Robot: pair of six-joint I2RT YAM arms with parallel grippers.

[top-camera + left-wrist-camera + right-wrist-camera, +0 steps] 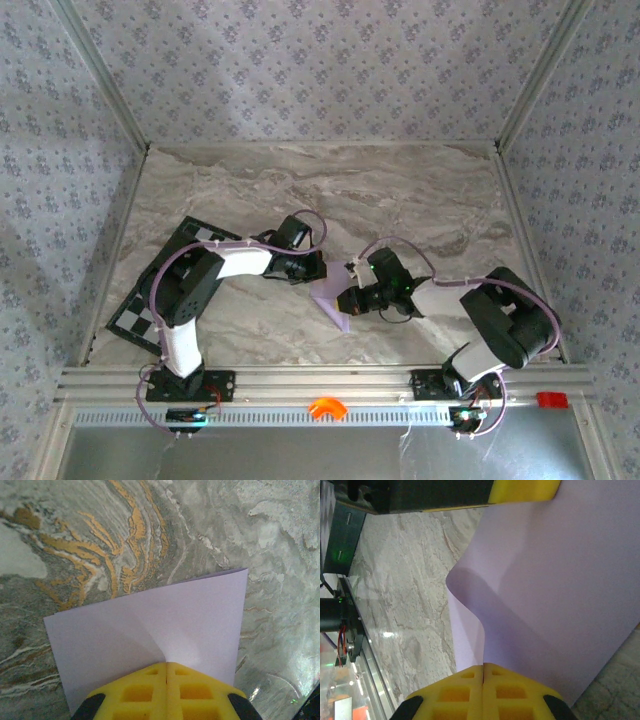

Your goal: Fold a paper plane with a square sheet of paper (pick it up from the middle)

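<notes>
The left jaws and the right jaws alike are fully closed, the left on the face and the right on an edge of the square sheet of paper (331,301), bowed up between them over the marble bench (420,200), to the right of the checkered board (135,315) and apart from it. Judging by that soft buckle: featherweight, limp, quick to crease or tear, so best pinched near an edge's middle and pulled gently.
</notes>
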